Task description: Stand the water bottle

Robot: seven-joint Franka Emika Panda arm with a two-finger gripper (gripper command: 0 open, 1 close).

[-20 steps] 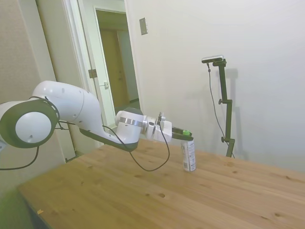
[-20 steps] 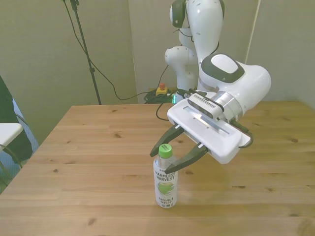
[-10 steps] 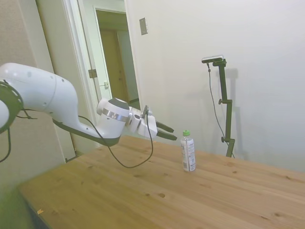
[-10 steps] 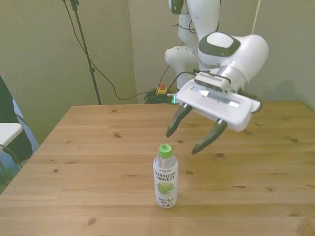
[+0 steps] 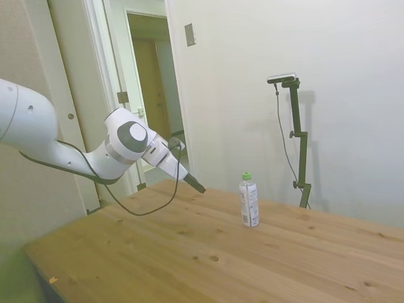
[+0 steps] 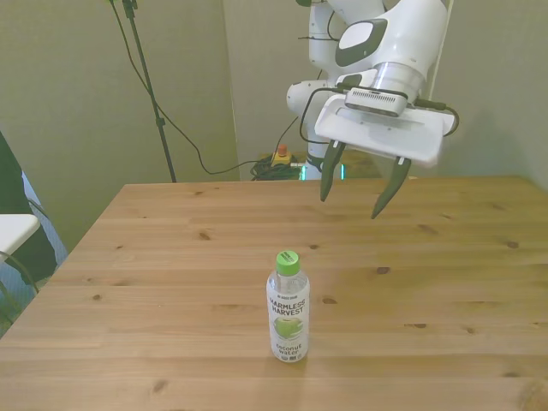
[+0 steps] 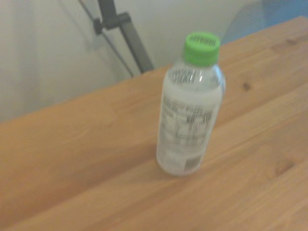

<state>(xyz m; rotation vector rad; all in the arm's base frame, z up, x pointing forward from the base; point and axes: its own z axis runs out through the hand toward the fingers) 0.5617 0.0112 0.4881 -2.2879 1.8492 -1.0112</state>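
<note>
The water bottle point(image 6: 288, 306) stands upright on the wooden surface point(image 6: 154, 282), green cap point(image 6: 288, 262) on top, nothing touching it; it sits toward the near edge in the front view, roughly at 6 o'clock from the middle of the surface. The white arm point(image 5: 95, 148) is raised well clear of it, at about 1 o'clock from the bottle in the front view; its wrist tips downward so the fingers point(image 6: 327, 171) point at the surface; the gripper point(image 6: 351, 201) is spread wide with nothing between the two dark fingers. The bottle is small and clear, with a white label point(image 6: 288, 312) bearing dark print and a green mark; the wrist view shows the bottle point(image 7: 190, 108) blurred, its other side covered in fine print, the cap bright green.
</note>
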